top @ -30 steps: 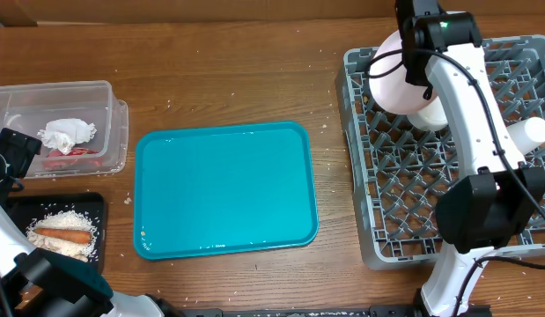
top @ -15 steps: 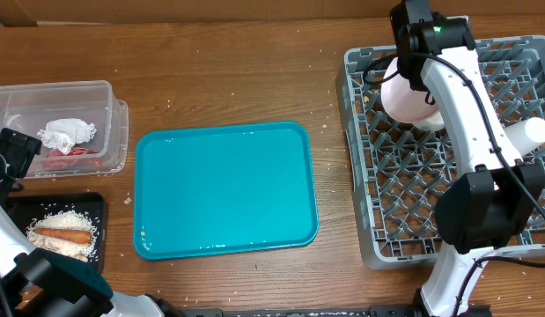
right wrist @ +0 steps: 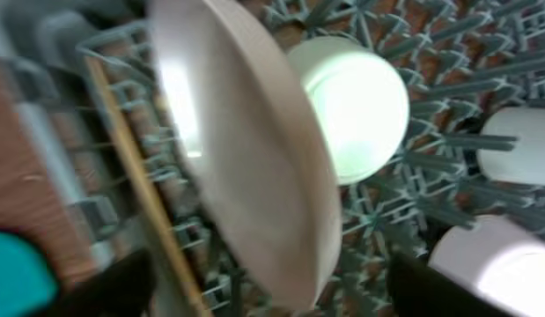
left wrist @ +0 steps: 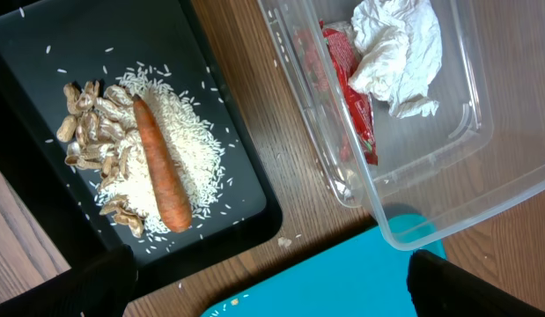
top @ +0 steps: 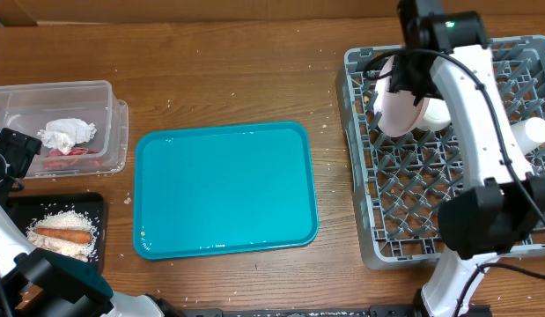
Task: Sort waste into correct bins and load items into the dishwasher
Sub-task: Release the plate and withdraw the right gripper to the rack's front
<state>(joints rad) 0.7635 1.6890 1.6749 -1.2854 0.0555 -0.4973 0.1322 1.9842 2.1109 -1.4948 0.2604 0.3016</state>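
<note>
1. Plate: right of the teal tray, just past its far-right corner. It stands on edge, tilted, among the pegs of the dish rack. Can't tell if it's fully seated, because the wrist view is blurred.
2. Right gripper: the fingers read as dark shapes spread wide either side of the plate, not pinching the rim. I'd call it parted and holding nothing, with the blur caveat.
3. Left gripper: left of the tray, over the waste containers, jaws apart, nothing between them.
4. Done, by my read:
   - The tray is bare.
   - Tissue and red wrapper are in the clear bin, left of the tray.
   - Carrot, rice and peanuts are on the black tray, off the tray's near-left corner.
   - White cups sit in the rack beside the plate.
5. Left to do: confirm the plate is settled and clear the arm. A few stray grains lie on the table around the tray. Looks near the end.
6. Materials:
   - Plate is pale, smooth, glossy and shallow-round, so likely slippery.
   - Rack is a grey plastic lattice with upright pegs.
   - Teal tray is glossy moulded plastic with rounded corners and a raised lip.
   - Bin is thin, transparent and rectangular.
   - Tissue is soft and creased, and the wrapper is shiny film.
   - Carrot is tapered and matt.
</note>
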